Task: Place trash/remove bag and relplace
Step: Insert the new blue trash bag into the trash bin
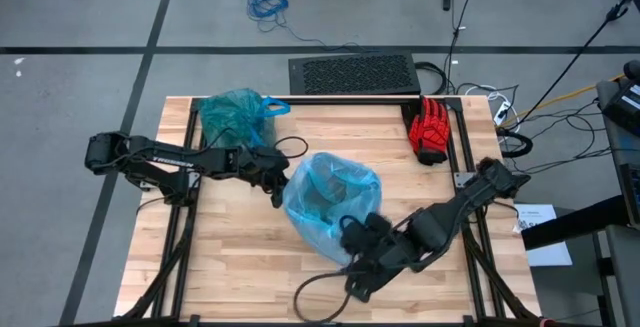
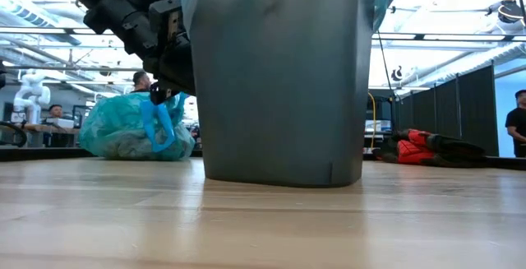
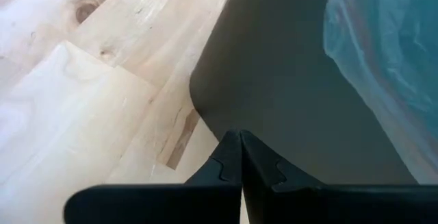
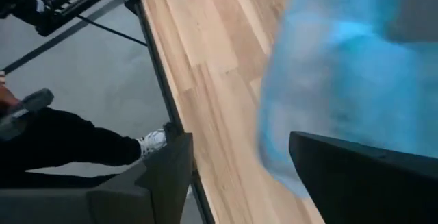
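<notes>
The bin (image 1: 322, 199) stood near the middle of the wooden table (image 1: 240, 277), lined with a pale sky-blue plastic bag (image 1: 330, 207) that spilled over its rim and down the side toward the right arm. From above, the liner hid nearly all of the bin, and I could not make out anything inside it. At table height the bin's grey wall filled the middle of the view and cut off whatever lay behind it.

The teal-green bag (image 1: 232, 114) with its blue handle loops (image 2: 156, 125) sat bunched and full at the far left corner of the table, apart from both arms. Its contents were too blurred through the plastic to name.

The left gripper (image 1: 278, 189) was just beside the bin's left wall, its fingers (image 3: 229, 172) pressed together with nothing between them. The right gripper (image 1: 350, 239) was at the near side of the bin, against the hanging blue plastic; its fingers (image 4: 164, 176) stood wide apart, and whether the film touched them I could not tell.

A red glove (image 1: 432, 130) lay at the far right edge. A person's shoe (image 4: 154, 140) showed on the floor beside the table.
</notes>
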Motion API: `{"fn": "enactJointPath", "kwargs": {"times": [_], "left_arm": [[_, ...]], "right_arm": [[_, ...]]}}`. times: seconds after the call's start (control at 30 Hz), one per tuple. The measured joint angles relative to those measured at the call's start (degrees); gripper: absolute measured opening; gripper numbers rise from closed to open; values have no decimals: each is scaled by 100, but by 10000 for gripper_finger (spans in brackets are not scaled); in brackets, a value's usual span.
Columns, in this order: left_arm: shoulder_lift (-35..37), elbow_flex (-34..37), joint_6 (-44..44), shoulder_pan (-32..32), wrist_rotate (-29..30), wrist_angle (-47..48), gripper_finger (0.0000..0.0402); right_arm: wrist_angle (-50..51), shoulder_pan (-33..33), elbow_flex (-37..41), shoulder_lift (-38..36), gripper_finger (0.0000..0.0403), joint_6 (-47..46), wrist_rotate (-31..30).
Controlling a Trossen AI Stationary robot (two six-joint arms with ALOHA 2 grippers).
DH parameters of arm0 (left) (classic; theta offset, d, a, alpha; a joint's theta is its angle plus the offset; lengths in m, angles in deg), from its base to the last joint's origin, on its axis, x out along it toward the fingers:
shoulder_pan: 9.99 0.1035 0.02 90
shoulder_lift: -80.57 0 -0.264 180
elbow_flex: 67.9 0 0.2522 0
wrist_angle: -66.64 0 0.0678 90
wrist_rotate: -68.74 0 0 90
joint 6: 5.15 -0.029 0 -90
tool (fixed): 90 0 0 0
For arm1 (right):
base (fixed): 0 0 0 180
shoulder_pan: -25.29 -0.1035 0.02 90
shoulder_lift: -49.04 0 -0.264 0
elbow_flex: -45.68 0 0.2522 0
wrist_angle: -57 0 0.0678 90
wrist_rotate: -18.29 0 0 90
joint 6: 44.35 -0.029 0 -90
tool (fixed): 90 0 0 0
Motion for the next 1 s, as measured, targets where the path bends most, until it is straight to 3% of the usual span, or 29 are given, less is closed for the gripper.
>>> {"fn": "enactJointPath", "kwargs": {"times": [0.17,0.3,0.4,0.5,0.53,0.6,0.8,1.0], "left_arm": [[215,0,-340,286,-26,684,0],[460,0,-339,526,-26,976,0],[568,0,-300,611,-202,666,0],[578,0,-289,654,-923,17,0],[578,0,-281,669,-1149,-238,0],[546,0,-145,687,-1393,-683,0],[444,-2,171,822,-1463,-1420,0],[198,-2,319,898,-1476,-1558,0]], "right_arm": [[1435,-5,0,-593,223,-797,-139],[2463,-136,37,-1146,192,-1501,-773],[2333,-160,513,-1589,144,-1417,-1321],[2366,-98,1382,-1974,62,-1644,-1605],[2296,-91,1759,-2129,33,-1779,-1701],[1813,-58,2468,-2485,12,-2204,-1849],[-200,197,4109,-3242,2,-2600,-2278],[-1005,720,4970,-3333,0,-2685,-2081]]}}
